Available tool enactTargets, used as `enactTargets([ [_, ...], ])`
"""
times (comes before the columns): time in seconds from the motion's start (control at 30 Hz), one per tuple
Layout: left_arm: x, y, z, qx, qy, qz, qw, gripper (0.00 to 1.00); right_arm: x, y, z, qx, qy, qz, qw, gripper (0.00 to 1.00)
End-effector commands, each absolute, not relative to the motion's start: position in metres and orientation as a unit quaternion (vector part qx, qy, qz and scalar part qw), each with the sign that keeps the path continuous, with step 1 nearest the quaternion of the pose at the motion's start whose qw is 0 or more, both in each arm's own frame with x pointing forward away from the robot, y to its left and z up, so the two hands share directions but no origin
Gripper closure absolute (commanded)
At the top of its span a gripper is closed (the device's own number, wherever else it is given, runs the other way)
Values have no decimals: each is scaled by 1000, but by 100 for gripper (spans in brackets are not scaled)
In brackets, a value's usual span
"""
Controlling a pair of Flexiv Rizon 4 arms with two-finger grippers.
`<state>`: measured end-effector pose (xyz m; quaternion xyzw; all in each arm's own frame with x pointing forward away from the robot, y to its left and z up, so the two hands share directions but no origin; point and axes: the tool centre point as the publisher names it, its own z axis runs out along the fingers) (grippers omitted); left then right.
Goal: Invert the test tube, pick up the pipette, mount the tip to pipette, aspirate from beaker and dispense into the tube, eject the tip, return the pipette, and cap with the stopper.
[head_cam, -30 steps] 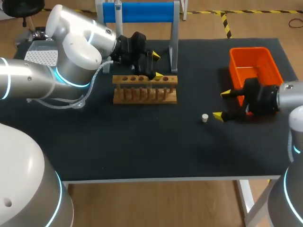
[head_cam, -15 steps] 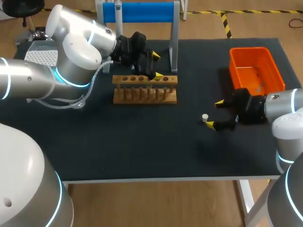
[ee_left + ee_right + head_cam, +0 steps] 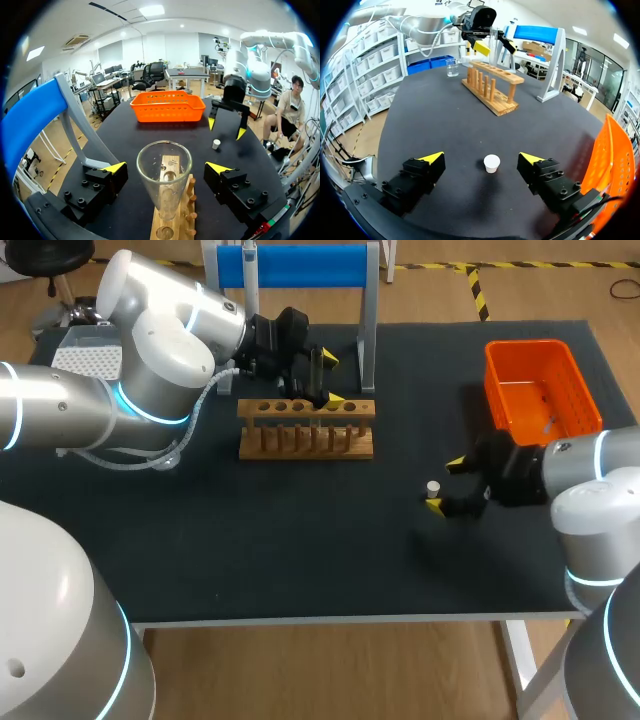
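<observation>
A clear glass test tube (image 3: 164, 185) stands mouth-up in the wooden rack (image 3: 306, 430). My left gripper (image 3: 165, 167) is open around the tube, with a gap on each side; in the head view the left gripper (image 3: 330, 378) hangs over the rack's middle. The small white stopper (image 3: 433, 488) lies on the black table right of the rack. Low over the table, my right gripper (image 3: 444, 484) is open with the stopper (image 3: 491, 163) between its fingers, untouched; the right gripper (image 3: 481, 158) shows a clear gap on both sides. No pipette is visible.
An orange basket (image 3: 540, 385) sits at the back right, close behind my right arm. A blue-topped stand (image 3: 295, 265) rises behind the rack. A small glass beaker (image 3: 452, 67) stands on the table beyond the rack's far end.
My right gripper has moved left and slightly nearer, from beside the orange basket to straddling the stopper. The left arm has not moved.
</observation>
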<state>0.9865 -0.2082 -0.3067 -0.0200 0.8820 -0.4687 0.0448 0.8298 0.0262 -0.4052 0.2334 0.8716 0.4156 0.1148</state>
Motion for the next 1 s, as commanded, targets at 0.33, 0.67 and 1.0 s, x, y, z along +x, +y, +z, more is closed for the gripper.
enactTargets([
  [0.33,988,-208,-307,-20,882,-468,43,0,836,29,-419,252,876,396,113,26],
  [0.67,988,-208,-307,-20,882,-468,43,0,840,28,-421,257,876,392,116,27],
  [1.0,988,-208,-307,-20,882,-468,43,0,843,33,-425,259,876,392,114,38],
])
